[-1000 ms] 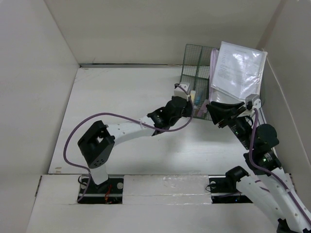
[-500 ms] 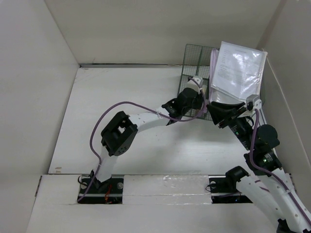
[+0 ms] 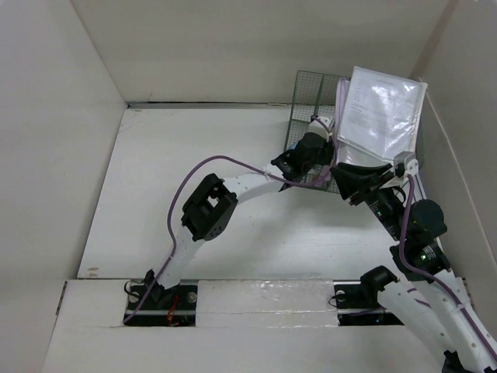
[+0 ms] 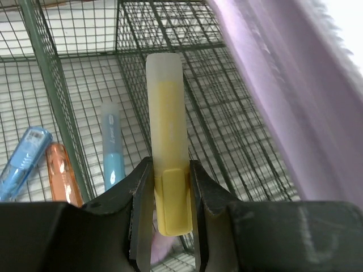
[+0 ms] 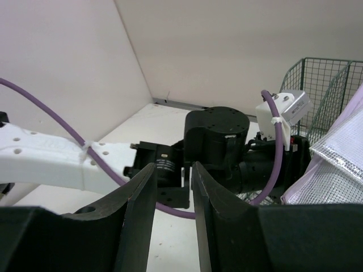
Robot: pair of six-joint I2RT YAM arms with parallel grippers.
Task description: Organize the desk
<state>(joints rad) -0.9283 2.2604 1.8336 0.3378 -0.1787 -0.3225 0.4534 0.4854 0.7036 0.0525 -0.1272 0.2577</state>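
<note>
My left gripper (image 4: 170, 170) is shut on a yellow highlighter (image 4: 165, 113), whose barrel end points forward over the dark green wire-mesh organizer rack (image 4: 227, 102). In the top view the left gripper (image 3: 314, 144) reaches across the white desk (image 3: 202, 171) to the rack (image 3: 307, 93) at the back right. My right gripper (image 3: 349, 183) hovers just right of the left wrist. Its jaws (image 5: 173, 170) stand open with nothing between them, facing the left arm's wrist.
A blue marker (image 4: 110, 147) and an orange pen lie in the rack's left compartment, and a light blue pen in the next one. A purple mesh pouch (image 4: 295, 96) and a clear sleeve of papers (image 3: 380, 109) lean in the rack's right side. White walls enclose the desk.
The left arm has stretched forward and to the right, carrying the yellow highlighter from in front of the rack to over it. The right arm has not moved.
</note>
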